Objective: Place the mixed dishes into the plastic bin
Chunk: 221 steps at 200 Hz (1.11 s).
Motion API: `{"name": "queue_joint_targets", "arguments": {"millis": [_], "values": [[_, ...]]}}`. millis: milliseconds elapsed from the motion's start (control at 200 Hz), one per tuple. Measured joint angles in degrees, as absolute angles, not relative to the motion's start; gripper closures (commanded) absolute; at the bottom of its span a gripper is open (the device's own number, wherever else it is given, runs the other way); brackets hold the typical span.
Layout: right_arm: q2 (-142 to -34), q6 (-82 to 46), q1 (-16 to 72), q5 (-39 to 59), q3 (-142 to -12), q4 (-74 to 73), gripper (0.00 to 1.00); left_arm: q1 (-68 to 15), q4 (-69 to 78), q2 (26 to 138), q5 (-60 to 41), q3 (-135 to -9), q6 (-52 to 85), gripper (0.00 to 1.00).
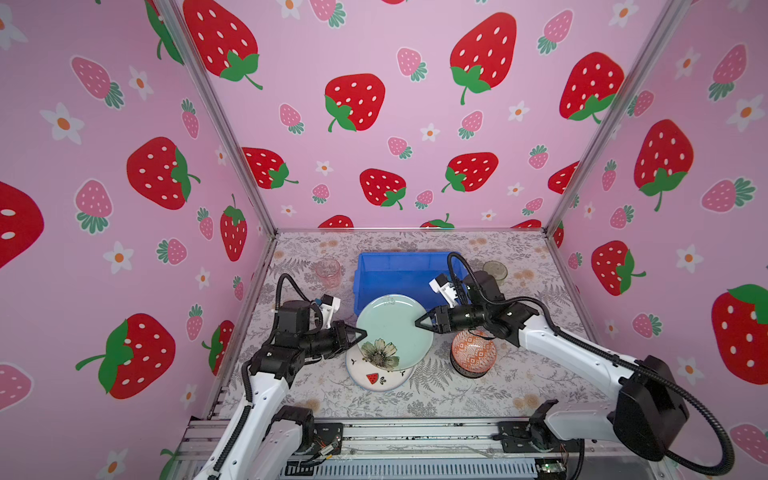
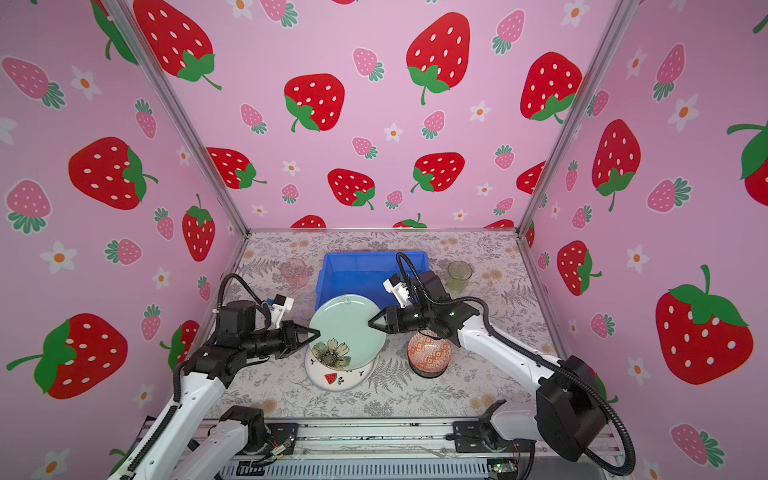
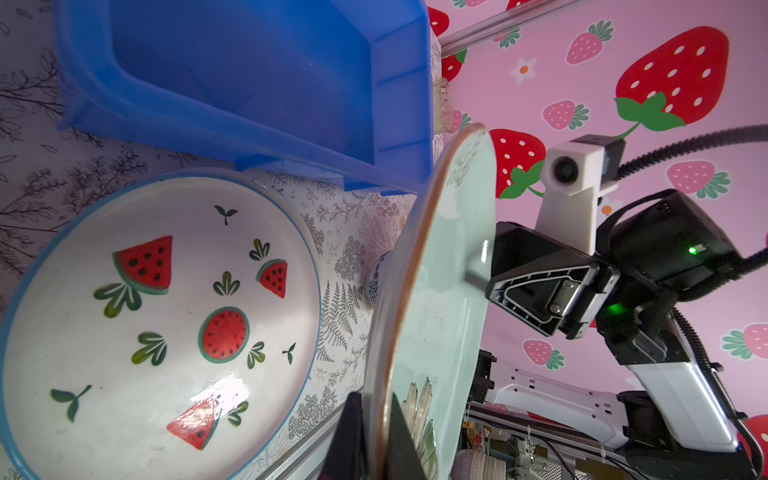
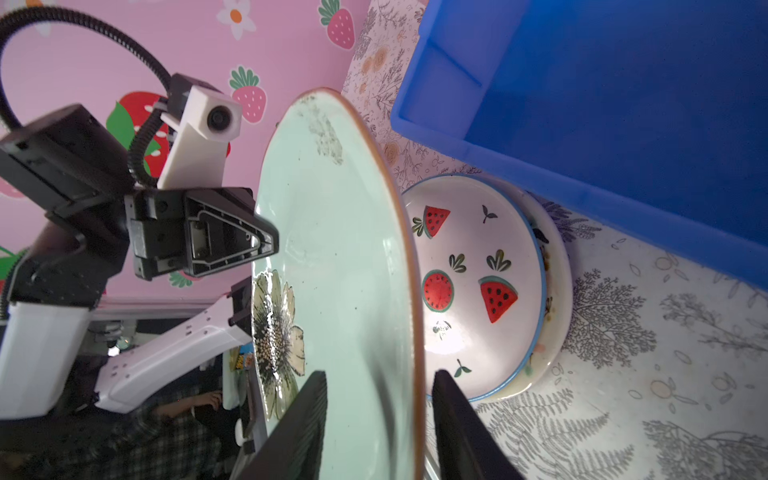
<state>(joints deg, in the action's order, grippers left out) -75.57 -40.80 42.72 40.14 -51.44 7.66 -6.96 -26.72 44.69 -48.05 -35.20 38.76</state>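
Left gripper: the left gripper [image 1: 362, 332] is pinched tight on the left rim of the pale green plate [image 1: 395, 328], one finger on its face and one beneath.
Right gripper: the right gripper [image 1: 417, 322] sits astride the opposite rim with its jaws partly apart. The right wrist view shows a sliver of gap between the underside finger [image 4: 461, 428] and the plate's brown edge.
Pale green plate: it is held off the table [image 1: 457, 395] between the two arms, with its flower motif toward the front. In both top views its far edge overlaps the near wall of the blue bin [image 1: 399, 270].
Below the plate: the watermelon plate [image 1: 376, 380] lies directly underneath, resting on a cream plate [image 4: 559, 291] whose rim peeks out along one side.
Blue bin: it stands just behind the plates, toward the back of the table.
Bowls: the orange patterned bowl [image 1: 473, 351] is stacked on a dark bowl [image 1: 469, 371], just right of the plates and under the right arm's wrist.
Cups: the pink glass cup [image 1: 328, 272] stands upright left of the bin, and the green glass cup [image 1: 494, 270] stands upright to its right.
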Motion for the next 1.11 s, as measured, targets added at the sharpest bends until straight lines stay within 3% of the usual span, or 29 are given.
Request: {"name": "queue_joint_targets", "arguments": {"millis": [360,470,590,700,960,1105], "values": [[-76.1,-43.5,41.9,40.5,-51.4,6.4,1.00,-7.0,-25.4,44.7,-47.5,-35.2,37.3,1.00],[-76.1,-44.0,41.8,40.8,-51.2,6.0,1.00,-7.0,-25.0,44.9,-47.4,-35.2,37.0,0.95],[-76.1,-44.3,41.7,40.8,-51.0,5.3,1.00,-7.0,-24.7,45.5,-47.4,-35.2,37.0,0.73],[-76.1,-44.2,42.0,40.5,-50.7,5.1,1.00,-7.0,-23.8,45.6,-47.4,-35.2,37.2,0.64],[-76.5,-44.2,42.1,39.9,-50.6,5.4,1.00,-7.0,-23.1,45.3,-46.4,-35.2,36.9,0.18],[-76.6,-44.3,41.5,39.4,-50.6,5.4,1.00,-6.7,-24.6,43.8,-44.2,-35.3,36.1,0.01]]}}
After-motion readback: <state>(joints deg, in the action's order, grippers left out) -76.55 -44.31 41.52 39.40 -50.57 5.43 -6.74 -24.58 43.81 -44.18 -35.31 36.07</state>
